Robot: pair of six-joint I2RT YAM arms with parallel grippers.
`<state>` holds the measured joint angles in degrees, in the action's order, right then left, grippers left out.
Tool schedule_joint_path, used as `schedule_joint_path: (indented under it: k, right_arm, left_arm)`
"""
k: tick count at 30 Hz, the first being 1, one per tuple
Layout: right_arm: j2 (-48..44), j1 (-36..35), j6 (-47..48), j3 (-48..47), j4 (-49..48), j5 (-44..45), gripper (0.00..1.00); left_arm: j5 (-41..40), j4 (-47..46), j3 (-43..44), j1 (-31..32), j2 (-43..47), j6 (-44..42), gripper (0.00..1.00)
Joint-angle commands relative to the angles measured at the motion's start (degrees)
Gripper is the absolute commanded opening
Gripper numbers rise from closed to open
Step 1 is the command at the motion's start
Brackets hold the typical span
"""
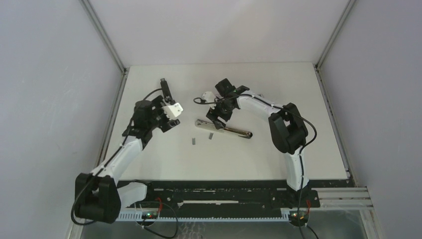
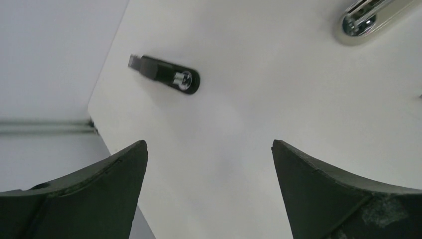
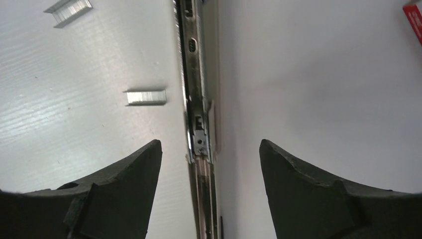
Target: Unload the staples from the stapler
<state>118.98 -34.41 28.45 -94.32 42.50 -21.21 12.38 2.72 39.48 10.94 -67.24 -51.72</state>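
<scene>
2 strips of staples lie loose on the white surface, just beside the opened stapler, on the side toward the arm bases. The 2nd strip lies a little farther off. Each is a short, bright grey bar with fine ribbing along its top, far smaller than the chrome stapler.

I judge them very light, and stiff along the length but brittle: they would likely snap into pieces if bent or pinched hard. They lie flat and low, so a gentle pinch across the narrow width from above looks the best hold, though the smooth metal may slip. Whether more staples remain inside the stapler I cannot tell.

The right tool hangs over the stapler with its fingers apart, 1 on each side, gripping nothing. The left tool is spread wide and empty, near a black part with a metal rivet.
</scene>
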Motion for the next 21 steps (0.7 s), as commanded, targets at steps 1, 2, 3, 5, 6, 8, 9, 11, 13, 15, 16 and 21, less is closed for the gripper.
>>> schedule_joint_path:
  k: [1, 2, 3, 5, 6, 8, 9, 11, 13, 15, 16, 21]
  right_arm:
    - [-1.8, -1.6, -1.5, -0.2, -3.6, 3.1, 0.71]
    - [-1.6, -1.8, -1.6, -0.2, -3.5, 3.1, 0.71]
    - [-1.5, -2.0, -1.6, -0.3, -3.2, 3.0, 0.7]
    - [-1.2, -2.5, -1.4, -0.3, -2.8, 2.9, 0.69]
    - [-1.1, -2.8, -1.3, -0.2, -2.6, 3.2, 0.69]
    - [-0.7, -3.2, -1.1, -0.1, -2.7, 4.3, 0.67]
    - [-0.5, -3.5, -1.2, 0.0, -2.8, 5.0, 0.66]
    - [0.0, -3.6, -1.1, 0.0, -3.0, 6.1, 0.65]
    - [0.3, -3.7, -0.9, 0.1, -3.0, 6.6, 0.63]
    - [0.5, -3.6, -0.7, 0.3, -3.0, 6.8, 0.62]
    - [0.5, -3.7, -0.6, 0.5, -3.1, 6.8, 0.61]
    - [0.7, -3.8, 0.3, 0.9, -2.4, 5.1, 0.59]
  left_arm:
    - [4.7, -0.3, -4.4, -5.8, 7.6, 8.4, 1.0]
    - [4.7, -0.2, -5.3, -6.7, 8.9, 8.6, 1.0]
    - [4.6, -0.2, -6.4, -7.5, 10.3, 9.1, 1.0]
    - [4.2, -0.1, -8.1, -9.0, 12.7, 10.4, 1.0]
    - [4.2, 0.2, -8.6, -9.7, 13.8, 11.1, 1.0]
    - [4.2, 0.5, -9.5, -10.8, 15.3, 12.5, 1.0]
    - [4.2, 0.4, -9.7, -11.3, 15.7, 13.2, 1.0]
    - [4.2, 0.4, -9.9, -11.9, 16.0, 14.4, 1.0]
    - [4.1, -0.3, -10.1, -12.5, 16.2, 15.7, 1.0]
    - [4.0, -1.0, -10.5, -13.1, 16.3, 16.7, 1.0]
    - [3.8, -1.4, -10.8, -13.4, 16.3, 16.9, 1.0]
    - [3.0, -2.9, -11.7, -13.8, 15.7, 17.8, 1.0]
